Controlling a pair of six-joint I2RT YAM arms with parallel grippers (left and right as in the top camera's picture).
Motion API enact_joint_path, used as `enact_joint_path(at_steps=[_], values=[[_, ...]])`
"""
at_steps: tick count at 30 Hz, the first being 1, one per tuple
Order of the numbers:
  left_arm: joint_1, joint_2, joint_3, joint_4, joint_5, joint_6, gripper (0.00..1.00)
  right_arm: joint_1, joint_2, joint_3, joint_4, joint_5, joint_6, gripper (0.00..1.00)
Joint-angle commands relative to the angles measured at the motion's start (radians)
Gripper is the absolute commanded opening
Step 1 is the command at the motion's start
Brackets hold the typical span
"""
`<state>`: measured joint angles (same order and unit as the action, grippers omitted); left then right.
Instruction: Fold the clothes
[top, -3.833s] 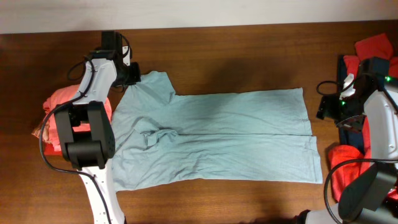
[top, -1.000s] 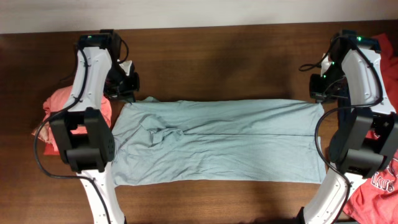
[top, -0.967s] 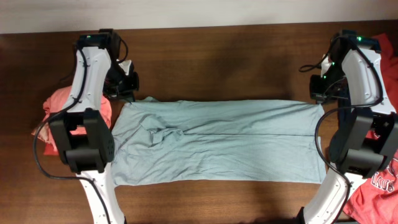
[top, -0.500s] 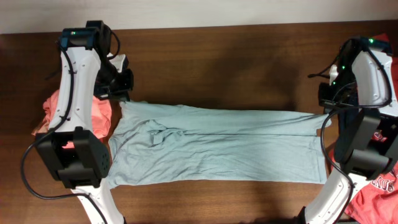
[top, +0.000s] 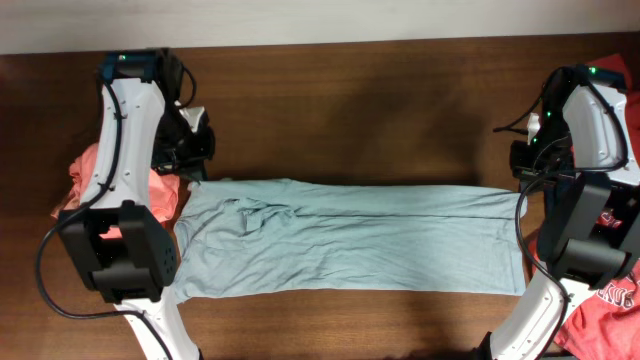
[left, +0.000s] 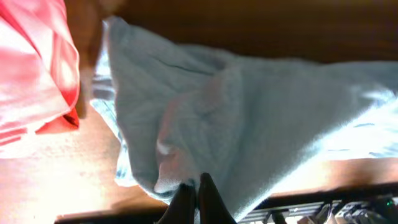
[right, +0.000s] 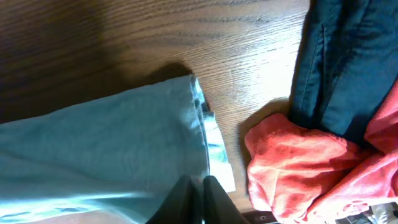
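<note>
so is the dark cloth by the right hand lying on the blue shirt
No, the dark cloth lies apart from the blue shirt, with bare table showing between them.

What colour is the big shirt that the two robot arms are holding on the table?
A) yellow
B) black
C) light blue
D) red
C: the shirt spread across the brown table is light blue. The red clothes are a separate pile off to the side.
</note>
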<state>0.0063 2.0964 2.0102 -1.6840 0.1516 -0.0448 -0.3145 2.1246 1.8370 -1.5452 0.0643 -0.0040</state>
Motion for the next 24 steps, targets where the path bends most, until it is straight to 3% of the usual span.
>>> enact_joint_path(at_steps=[1, 11, 20, 24], values=[[0.003, -0.015, -0.069, -0.004, -0.016, 0.016, 0.0, -0.002, 0.001, -0.016, -0.008, 0.027, 0.005, 0.13], [0.003, -0.015, -0.295, 0.008, -0.018, 0.016, 0.0, -0.002, 0.001, -0.124, 0.003, 0.027, 0.005, 0.16], [0.003, -0.015, -0.33, -0.002, -0.028, 0.016, 0.0, -0.002, 0.002, -0.214, 0.051, 0.037, 0.005, 0.16], [0.003, -0.015, -0.33, 0.0, -0.029, 0.016, 0.0, -0.002, 0.002, -0.214, 0.067, 0.007, 0.005, 0.31]])
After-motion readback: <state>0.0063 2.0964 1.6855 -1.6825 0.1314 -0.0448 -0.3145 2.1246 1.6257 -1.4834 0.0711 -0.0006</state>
